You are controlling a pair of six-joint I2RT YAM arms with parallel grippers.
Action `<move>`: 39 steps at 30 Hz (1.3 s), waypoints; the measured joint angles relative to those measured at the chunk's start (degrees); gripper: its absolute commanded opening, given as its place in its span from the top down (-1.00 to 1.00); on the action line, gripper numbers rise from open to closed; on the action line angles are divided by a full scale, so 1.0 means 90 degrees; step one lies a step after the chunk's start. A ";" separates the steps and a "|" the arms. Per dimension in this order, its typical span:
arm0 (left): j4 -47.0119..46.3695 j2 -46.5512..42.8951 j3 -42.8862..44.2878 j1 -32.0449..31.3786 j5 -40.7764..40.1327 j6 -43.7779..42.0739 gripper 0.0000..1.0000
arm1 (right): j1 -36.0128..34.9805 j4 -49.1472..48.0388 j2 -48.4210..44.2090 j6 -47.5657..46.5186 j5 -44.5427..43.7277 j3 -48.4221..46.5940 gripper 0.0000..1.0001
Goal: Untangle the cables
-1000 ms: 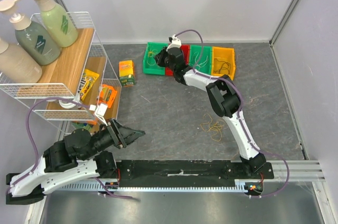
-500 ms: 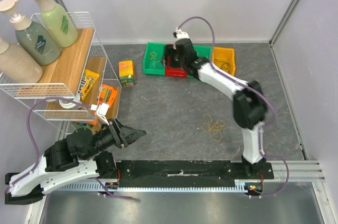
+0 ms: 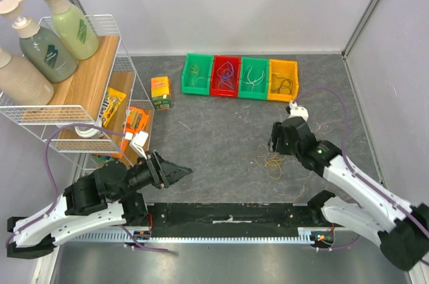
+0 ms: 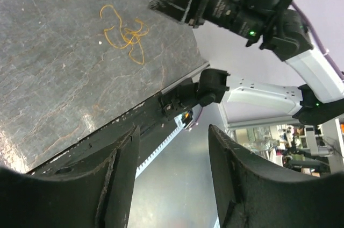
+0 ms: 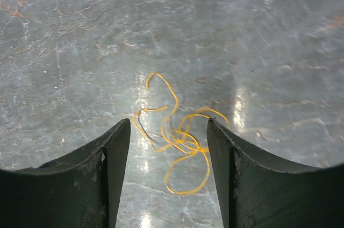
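From above: yellow cable tangle (image 3: pixel 270 161) loose on the grey table (image 3: pixel 201 130), just beside the right gripper (image 3: pixel 275 140). Well apart from it, left gripper (image 3: pixel 179 172). More wires (image 3: pixel 225 75) sorted into four bins (image 3: pixel 226 58) at the far edge.

Left wrist: fingers spread, clamping nothing.

Right wrist: fingers spread, tangle framed between them, ungripped.
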State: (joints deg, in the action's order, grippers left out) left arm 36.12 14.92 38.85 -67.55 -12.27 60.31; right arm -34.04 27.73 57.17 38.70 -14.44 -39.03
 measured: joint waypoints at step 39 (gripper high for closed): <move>-0.0551 0.0549 -0.0568 -0.0005 0.0889 -0.0136 -0.08 | 0.0231 -0.1258 0.1627 -0.1341 0.1593 -0.0068 1.00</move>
State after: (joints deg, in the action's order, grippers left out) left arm 31.16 19.86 33.74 -67.59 -4.27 59.09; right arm -31.97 16.40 71.81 26.63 -0.10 -39.64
